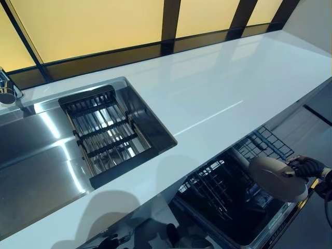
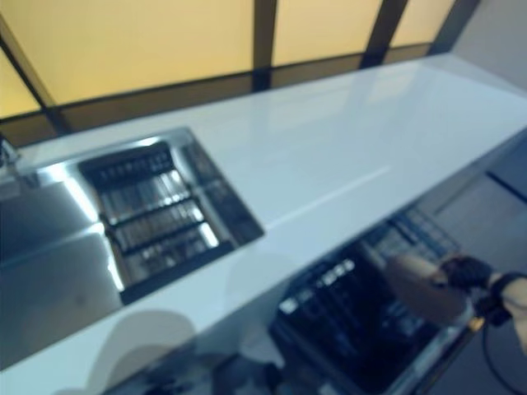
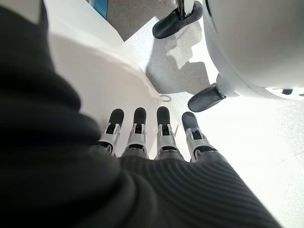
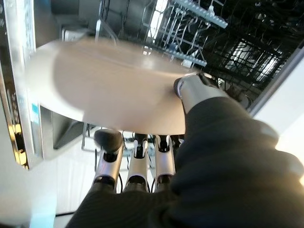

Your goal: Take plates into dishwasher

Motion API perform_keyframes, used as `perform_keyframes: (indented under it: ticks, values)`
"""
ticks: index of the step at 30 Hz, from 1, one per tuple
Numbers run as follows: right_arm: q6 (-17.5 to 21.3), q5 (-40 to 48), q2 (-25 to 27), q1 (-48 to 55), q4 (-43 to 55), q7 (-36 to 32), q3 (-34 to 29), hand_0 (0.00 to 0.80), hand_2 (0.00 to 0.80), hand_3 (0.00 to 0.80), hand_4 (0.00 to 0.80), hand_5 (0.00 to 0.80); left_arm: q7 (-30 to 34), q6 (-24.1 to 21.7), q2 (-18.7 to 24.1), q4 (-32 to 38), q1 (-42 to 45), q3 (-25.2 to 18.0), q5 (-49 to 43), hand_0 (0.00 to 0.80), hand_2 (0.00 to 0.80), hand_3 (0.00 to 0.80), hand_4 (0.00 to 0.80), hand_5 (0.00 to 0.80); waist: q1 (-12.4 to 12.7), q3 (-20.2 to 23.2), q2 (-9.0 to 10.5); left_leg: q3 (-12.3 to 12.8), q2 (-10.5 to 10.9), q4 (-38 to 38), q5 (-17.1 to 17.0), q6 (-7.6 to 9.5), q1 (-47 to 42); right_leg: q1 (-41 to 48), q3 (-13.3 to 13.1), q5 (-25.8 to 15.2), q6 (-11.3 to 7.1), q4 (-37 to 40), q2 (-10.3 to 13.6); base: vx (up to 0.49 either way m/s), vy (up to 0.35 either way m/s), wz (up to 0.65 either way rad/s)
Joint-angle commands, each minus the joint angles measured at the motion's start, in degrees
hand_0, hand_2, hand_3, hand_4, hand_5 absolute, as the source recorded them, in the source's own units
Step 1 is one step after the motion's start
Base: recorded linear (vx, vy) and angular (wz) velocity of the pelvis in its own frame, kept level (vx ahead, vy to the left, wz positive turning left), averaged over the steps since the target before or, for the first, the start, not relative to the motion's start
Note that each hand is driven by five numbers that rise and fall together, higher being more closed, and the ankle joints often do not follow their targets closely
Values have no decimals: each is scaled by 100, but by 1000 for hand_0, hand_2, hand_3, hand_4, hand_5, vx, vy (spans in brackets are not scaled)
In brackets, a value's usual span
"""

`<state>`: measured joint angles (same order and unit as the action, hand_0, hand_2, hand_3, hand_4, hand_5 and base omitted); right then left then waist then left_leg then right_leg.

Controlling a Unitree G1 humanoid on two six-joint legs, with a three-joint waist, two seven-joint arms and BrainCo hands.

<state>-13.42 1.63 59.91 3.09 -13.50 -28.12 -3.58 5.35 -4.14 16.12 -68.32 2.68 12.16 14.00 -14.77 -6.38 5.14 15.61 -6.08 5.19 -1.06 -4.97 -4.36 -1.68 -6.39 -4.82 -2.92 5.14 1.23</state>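
My right hand (image 1: 307, 166) is shut on a beige plate (image 1: 273, 178). In the right wrist view the thumb (image 4: 194, 89) lies on top of the plate (image 4: 114, 90) and the fingers (image 4: 137, 164) are under it. The plate hangs over the pulled-out wire rack of the open dishwasher (image 1: 223, 199), under the counter's front edge at the lower right. The rack's tines (image 4: 199, 23) show just past the plate. My left hand (image 3: 156, 137) shows in its own wrist view and at the bottom edge of both eye views, fingers straight and empty, hanging towards the floor.
A long white counter (image 1: 223, 88) runs across the view. A steel sink (image 1: 36, 155) at the left holds a dark drying rack (image 1: 104, 132), with a faucet (image 1: 6, 89) at the far left. Yellow window panes stand behind the counter.
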Motion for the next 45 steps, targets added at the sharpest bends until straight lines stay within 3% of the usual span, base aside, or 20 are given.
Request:
perform_keyframes:
  ticks: [1,31,45]
  values:
    - [-119,-269,-236,-565,134,133,109,800,800,800,800,800,-62,-53,119,-96,-290,-194,-250,0,0,0,0,0,230,45,266,-145,-101,-19,214,209,-264,-226,135,-403,-485,-14,238,0,0,0]
    - [-556,-999,-1135,-1550,-587,746,1041,800,800,800,800,800,-116,67,-1,15,-397,10,-302,0,0,0,0,0,562,11,168,-392,-50,-19,196,213,-212,-154,334,-346,-485,-14,367,-1,2,2]
    - [-778,-1312,-1705,-2139,-1521,1103,1748,800,800,800,800,800,-199,112,-65,59,-565,252,-245,0,0,0,0,0,770,-56,103,-548,-17,-19,199,219,-189,-125,431,-325,-471,-14,430,-4,4,3]
